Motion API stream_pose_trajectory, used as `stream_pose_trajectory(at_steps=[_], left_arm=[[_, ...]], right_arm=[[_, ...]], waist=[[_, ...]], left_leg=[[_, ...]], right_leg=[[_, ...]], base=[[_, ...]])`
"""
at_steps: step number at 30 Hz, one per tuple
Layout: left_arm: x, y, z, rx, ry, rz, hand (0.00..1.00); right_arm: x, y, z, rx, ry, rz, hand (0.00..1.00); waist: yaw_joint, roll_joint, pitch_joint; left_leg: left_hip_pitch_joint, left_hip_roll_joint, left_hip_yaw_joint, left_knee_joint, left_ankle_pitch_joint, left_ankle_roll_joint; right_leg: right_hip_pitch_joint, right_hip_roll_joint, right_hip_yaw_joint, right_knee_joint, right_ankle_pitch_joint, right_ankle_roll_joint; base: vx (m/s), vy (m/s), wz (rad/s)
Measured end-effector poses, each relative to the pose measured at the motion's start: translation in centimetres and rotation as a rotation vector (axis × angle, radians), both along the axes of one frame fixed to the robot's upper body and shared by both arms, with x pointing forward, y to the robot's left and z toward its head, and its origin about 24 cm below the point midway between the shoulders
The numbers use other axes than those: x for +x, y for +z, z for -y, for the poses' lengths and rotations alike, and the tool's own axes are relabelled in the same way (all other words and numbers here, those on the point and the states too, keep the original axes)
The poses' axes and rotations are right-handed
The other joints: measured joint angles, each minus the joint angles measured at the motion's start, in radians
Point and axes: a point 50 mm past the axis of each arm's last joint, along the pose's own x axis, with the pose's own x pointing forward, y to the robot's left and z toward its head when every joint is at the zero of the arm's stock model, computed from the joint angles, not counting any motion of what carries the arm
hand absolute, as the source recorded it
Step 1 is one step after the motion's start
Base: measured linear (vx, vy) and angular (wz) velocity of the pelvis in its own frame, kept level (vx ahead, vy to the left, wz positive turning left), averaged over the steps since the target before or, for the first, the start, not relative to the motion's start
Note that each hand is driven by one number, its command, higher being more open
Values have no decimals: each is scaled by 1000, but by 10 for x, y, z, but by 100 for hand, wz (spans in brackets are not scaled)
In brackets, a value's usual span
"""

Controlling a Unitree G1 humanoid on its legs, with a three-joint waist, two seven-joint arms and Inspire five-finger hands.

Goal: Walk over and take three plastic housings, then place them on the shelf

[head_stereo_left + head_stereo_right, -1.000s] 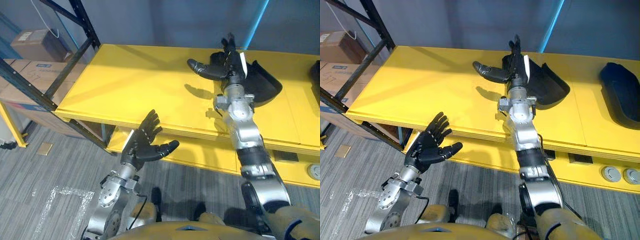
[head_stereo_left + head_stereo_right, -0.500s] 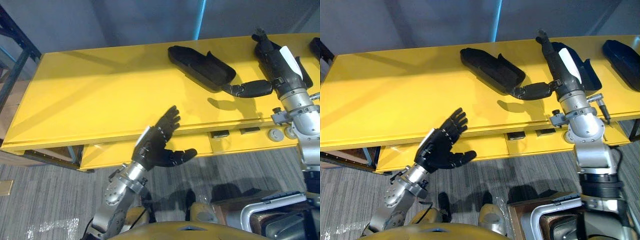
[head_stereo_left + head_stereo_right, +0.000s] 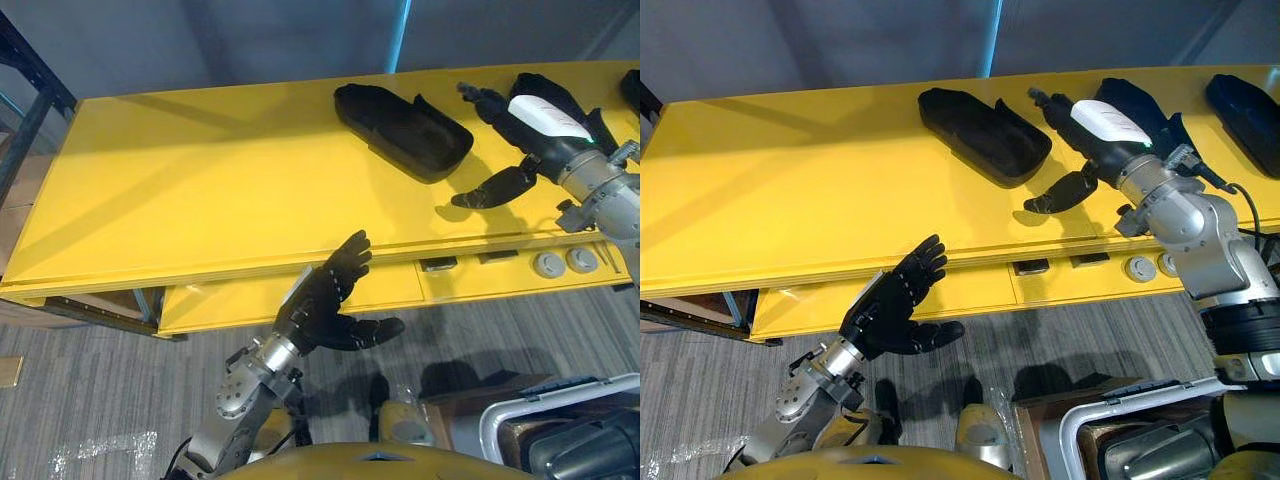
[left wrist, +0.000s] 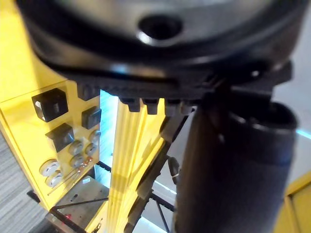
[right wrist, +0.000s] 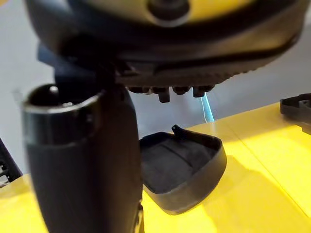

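— Yellow shelf [image 3: 200, 190] is running across the view. Black plastic on it: how many pieces are you counting?

— Three. The first housing [image 3: 402, 128] is lying near the middle of the back edge, hollow side up, with nothing touching it. The second housing [image 3: 1135, 97] is sitting to its right, partly covered by the right hand [image 3: 1105, 135]. The third housing [image 3: 1246, 108] is lying well apart at the far right end.

— Is the right hand gripping anything?

— No. It is hanging over the shelf with its fingers stretched straight toward the first housing and its thumb [image 3: 1060, 192] spread out below. It is holding nothing. Whether it is touching the second housing, I cannot tell.

— And the wrist camera on that arm?

— It is showing one housing [image 5: 187, 170] resting on the yellow surface past the thumb, hollow up and apart from the hand. Which of the three it is, I cannot tell.

— What is the left hand doing?

— The left hand [image 3: 325, 300] is hovering low in front of the shelf's front edge, above the grey floor [image 3: 90, 420]. Its fingers are straight, its thumb is out to the side, and it is carrying nothing.

— Anything under the shelf?

— A lower yellow shelf [image 3: 240, 300] is showing just below the edge, with dark blocks and round discs on it.
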Motion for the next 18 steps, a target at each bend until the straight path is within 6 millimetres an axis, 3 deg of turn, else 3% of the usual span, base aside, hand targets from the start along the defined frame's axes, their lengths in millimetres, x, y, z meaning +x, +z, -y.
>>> stream_pose_trajectory(at_steps=[8,9,13,18], left_arm=[[1,1,-1,1,3,4,100],[1,1,-1,1,2,6,100],[2,1,-2,8,4,8,100],[3,2,-5,13,12,19,100]], right_arm=[[8,-11,5,-94,-31,-102,100],[9,-13,5,-99,-28,-111,0],[12,-15,6,-110,-40,-132,0],[23,5,9,-103,-67,-83,0]], waist=[[10,0,16],[12,0,24],[23,5,50],[31,24,91]], left_leg=[[-53,12,-11,90,-37,11],[-61,16,-12,106,-44,12],[-90,26,-22,154,-64,12],[-121,27,-35,191,-73,18]], right_leg=[[-10,-2,-8,2,4,0],[-10,-2,-9,2,5,-2],[-13,3,-15,2,8,-6],[-25,2,-23,14,10,-11]], base=[[-16,9,2],[0,0,0],[-19,8,4],[-38,18,8]])
